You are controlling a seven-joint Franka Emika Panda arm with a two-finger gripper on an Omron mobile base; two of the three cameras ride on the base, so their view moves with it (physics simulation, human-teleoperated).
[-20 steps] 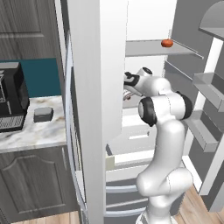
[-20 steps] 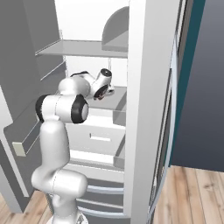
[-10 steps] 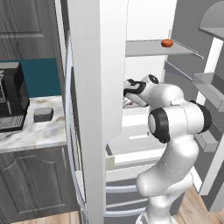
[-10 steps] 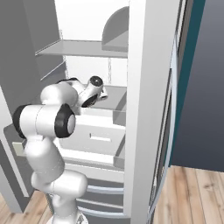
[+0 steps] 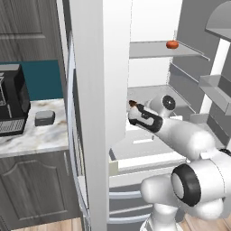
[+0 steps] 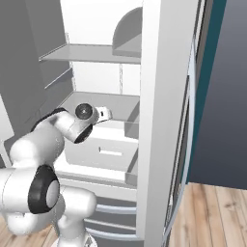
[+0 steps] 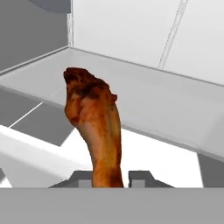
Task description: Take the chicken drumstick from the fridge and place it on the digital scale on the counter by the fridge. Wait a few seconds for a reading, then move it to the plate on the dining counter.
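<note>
Since the chicken drumstick [image 7: 93,131] is already clamped in the jaws by its thin bone end, your job now is to carry it out of the fridge [image 5: 149,67] cleanly. Draw the gripper [image 5: 133,109] straight back toward you, clear of the open door edge on your left, before you swing toward the digital scale [image 5: 44,118]. Keep the hand level; the thick meaty end stands well beyond the 2 finger tips, and I judge that a quick swing could lever it loose in so narrow a grip. Watch the white drawer front below the gripper, and lift a little before moving sideways.

In the hand view the drumstick rises from between the 2 tips, tapering end pinched, thick end leaning slightly left, with nothing under it but the grey fridge shelf [image 7: 144,94] some way beyond. From the left base view a dark brown tip shows just past the hand, above the drawers. The scale sits on the marble surface [image 5: 27,135] left of the fridge, near the black coffee machine [image 5: 11,103].
</note>
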